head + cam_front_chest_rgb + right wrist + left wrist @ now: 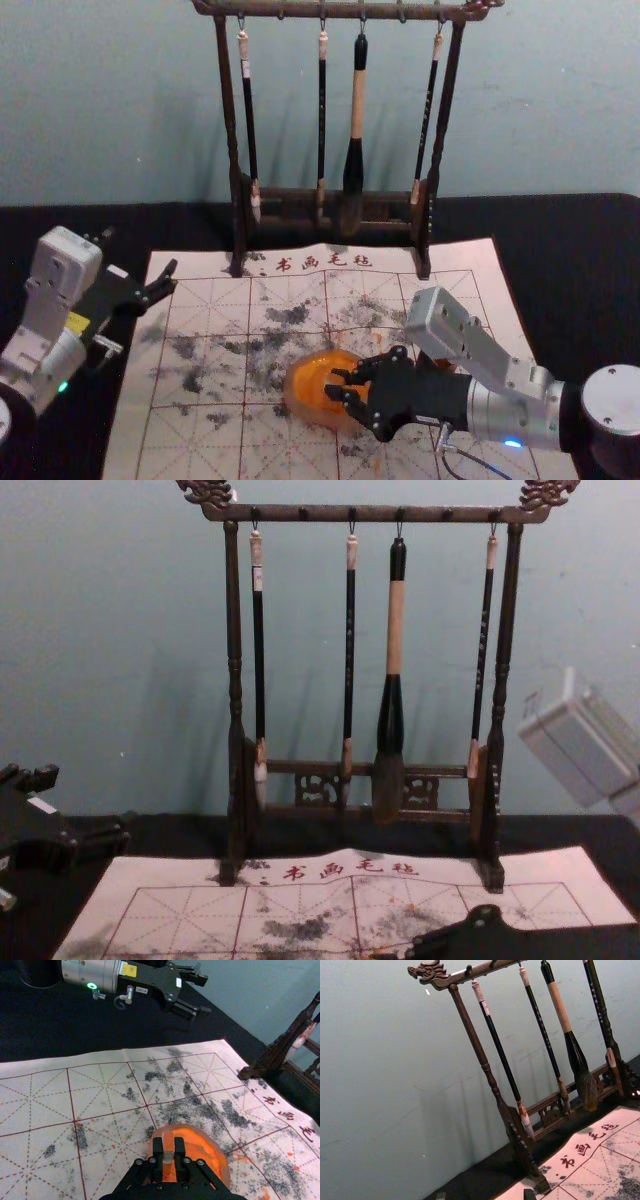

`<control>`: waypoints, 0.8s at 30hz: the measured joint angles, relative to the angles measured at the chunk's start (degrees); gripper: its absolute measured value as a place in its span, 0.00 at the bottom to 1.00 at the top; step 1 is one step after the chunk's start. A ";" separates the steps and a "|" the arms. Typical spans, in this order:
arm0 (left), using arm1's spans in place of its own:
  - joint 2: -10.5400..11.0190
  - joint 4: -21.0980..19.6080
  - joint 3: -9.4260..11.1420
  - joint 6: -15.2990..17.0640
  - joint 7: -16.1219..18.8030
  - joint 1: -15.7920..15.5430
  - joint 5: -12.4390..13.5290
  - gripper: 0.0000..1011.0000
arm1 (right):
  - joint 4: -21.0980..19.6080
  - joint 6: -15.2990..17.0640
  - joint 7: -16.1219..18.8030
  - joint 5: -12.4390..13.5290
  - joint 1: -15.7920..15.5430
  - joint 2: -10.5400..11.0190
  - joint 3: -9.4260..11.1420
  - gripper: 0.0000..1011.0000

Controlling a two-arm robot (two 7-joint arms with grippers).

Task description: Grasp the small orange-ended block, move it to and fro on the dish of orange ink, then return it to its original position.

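Over the dish of orange ink [296,392] at the mat's near middle, my right gripper [341,384] reaches in from the right. Its fingers in the right wrist view, where the gripper [168,1152] shows again, are shut on the small block [168,1142], whose end is orange above a pale band. Behind the block lies the dish [224,1162] with bright orange ink; whether they touch, I cannot tell. My left gripper [141,254] is parked open and empty at the mat's left edge; its fingertips [485,1195] show at the left wrist view's border.
A dark wooden rack [237,225] with several hanging brushes [394,630] stands at the mat's far edge. The ink-stained paper mat [205,440] with printed grids lies on a black table [570,260]. A wall rises behind.
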 joint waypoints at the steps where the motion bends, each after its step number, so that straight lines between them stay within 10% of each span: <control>1: 0.00 0.00 0.00 0.00 0.00 0.00 0.00 0.99 | 0.08 0.00 0.00 -0.05 0.09 -0.11 -0.09 0.10; 24: 0.00 0.00 0.00 0.00 0.00 0.00 0.00 0.99 | 3.26 -0.14 -0.09 -1.03 2.75 -2.57 -1.02 0.10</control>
